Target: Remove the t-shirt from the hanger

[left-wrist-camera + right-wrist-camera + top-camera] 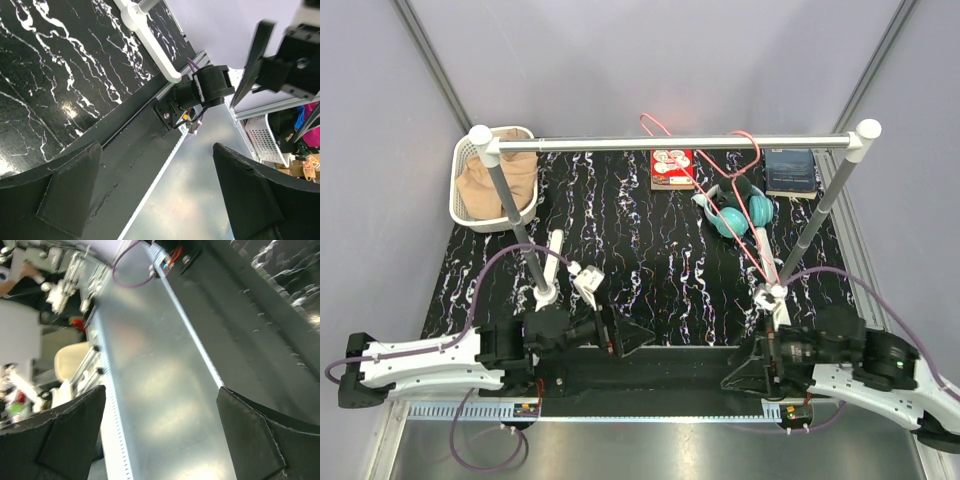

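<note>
your left gripper (160, 200) and right gripper (160, 435) sit near, jaws apart and empty, the tan-beige fabric t-shirt (480, 187) bunched in the white lattice basket (457, 195) far left, the pink-red wire hanger (705, 190) leaning on the metal rail (620, 144) right.

White basket (480, 224), rail (670, 143), teal headphones (732, 220), red box (672, 168), blue book (789, 172)

We see our left arm (425, 362) and right arm (880, 378): white shells, black joints, purple cables (505, 258), black wedge-shaped fingers (70, 192).

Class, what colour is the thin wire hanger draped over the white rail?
Pink-red. The hanger shows best in the top external view.
</note>
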`<action>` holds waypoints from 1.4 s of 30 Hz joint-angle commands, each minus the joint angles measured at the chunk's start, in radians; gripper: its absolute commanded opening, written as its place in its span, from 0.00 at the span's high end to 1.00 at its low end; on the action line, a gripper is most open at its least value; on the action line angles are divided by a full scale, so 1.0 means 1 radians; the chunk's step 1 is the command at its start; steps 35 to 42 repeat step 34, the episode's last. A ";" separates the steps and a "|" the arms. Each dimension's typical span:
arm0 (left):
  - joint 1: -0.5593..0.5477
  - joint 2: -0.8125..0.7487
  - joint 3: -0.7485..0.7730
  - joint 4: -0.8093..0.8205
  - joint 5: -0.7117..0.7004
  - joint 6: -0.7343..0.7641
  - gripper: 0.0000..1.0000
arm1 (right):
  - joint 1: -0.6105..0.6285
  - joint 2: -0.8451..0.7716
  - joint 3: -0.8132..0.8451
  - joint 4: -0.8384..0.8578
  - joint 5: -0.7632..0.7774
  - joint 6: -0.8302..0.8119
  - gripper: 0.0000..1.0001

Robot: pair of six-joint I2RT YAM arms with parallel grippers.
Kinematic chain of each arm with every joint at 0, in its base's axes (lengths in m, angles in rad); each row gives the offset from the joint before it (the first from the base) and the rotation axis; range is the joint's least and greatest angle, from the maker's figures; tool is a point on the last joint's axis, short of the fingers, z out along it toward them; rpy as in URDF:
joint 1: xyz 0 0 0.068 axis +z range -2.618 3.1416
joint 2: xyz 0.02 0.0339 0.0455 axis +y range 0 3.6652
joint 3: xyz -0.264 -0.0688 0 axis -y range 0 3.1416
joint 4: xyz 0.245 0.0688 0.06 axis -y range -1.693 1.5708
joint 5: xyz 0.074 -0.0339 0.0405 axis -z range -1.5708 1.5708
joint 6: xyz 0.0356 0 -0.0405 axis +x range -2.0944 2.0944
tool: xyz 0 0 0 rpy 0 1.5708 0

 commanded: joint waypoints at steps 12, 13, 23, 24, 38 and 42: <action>-0.002 -0.167 -0.263 0.277 0.071 0.064 0.01 | 0.001 0.519 -0.425 1.074 -0.066 0.115 0.00; -0.002 -0.175 -0.293 0.323 0.081 0.071 0.01 | 0.001 0.543 -0.437 1.155 -0.035 0.111 0.00; -0.004 -0.229 -0.634 0.671 0.184 0.031 0.01 | 0.003 0.477 -0.772 1.555 0.322 0.227 0.00; -0.002 -0.229 -0.636 0.668 0.195 0.047 0.01 | 0.003 0.441 -0.770 1.489 0.338 0.235 0.00; -0.004 -0.167 -0.622 0.742 0.219 0.053 0.01 | 0.003 0.030 -0.736 0.968 0.467 0.262 0.00; -0.004 -0.167 -0.622 0.742 0.219 0.053 0.01 | 0.003 0.030 -0.736 0.968 0.467 0.262 0.00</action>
